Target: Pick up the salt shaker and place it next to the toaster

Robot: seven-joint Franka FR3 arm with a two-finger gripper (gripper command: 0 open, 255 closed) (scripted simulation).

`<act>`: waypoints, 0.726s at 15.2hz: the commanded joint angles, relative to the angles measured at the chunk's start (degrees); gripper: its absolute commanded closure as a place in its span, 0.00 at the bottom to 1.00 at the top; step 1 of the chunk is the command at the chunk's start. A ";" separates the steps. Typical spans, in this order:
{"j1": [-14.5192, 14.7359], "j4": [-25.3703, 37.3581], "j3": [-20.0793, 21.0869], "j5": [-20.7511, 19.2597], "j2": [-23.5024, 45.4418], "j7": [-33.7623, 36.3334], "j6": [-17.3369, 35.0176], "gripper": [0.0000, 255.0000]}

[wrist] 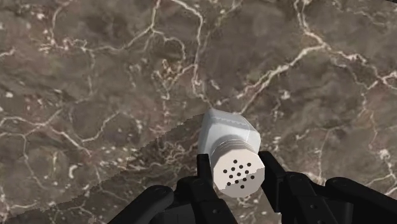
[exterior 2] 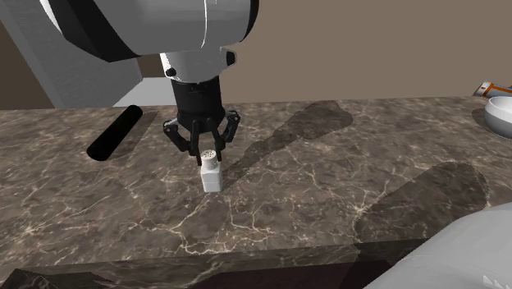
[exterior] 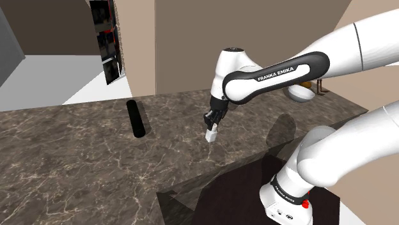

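A small white salt shaker (exterior 2: 212, 174) with a perforated round cap (wrist: 238, 172) is upright over the brown marble counter (exterior 2: 345, 189). My gripper (exterior 2: 209, 153) comes straight down on it, and its black fingers (wrist: 272, 170) clasp the cap from both sides. In the shoulder view the shaker (exterior: 211, 134) hangs under the gripper (exterior: 213, 123) near the counter's middle. I cannot tell whether its base touches the counter. A black elongated thing (exterior: 136, 118) lies on the counter toward the shoulder view's left, well apart from the shaker; it is also the black elongated thing (exterior 2: 113, 135) in the second exterior view.
A white bowl (exterior 2: 499, 115) sits at the counter's far end, also visible as the bowl (exterior: 299, 93) behind the arm. The counter's front edge (exterior 2: 246, 254) runs close below the shaker. Walls stand behind the counter.
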 commanded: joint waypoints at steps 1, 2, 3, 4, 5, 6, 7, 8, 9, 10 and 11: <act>0.00 -0.01 0.00 0.00 0.01 0.00 0.00 1.00; 0.00 -0.01 0.00 0.00 0.00 0.00 0.00 1.00; 0.01 -0.02 0.01 0.00 0.00 0.00 0.00 1.00; 0.01 -0.02 0.01 0.00 0.00 0.00 0.00 1.00; 0.01 -0.03 0.01 0.01 -0.01 0.00 0.00 1.00; 0.00 -0.02 0.00 0.00 0.01 0.00 0.01 1.00; 0.01 0.40 -0.05 0.00 -0.52 -0.01 -0.93 1.00; 0.01 0.85 -0.10 -0.01 -1.00 -0.02 -1.87 1.00; 0.02 1.30 -0.15 -0.03 -1.48 -0.02 -2.80 1.00; 0.02 1.76 -0.20 -0.04 -1.94 -0.03 -3.72 1.00; 0.02 2.24 -0.25 -0.05 -2.38 -0.03 -4.64 1.00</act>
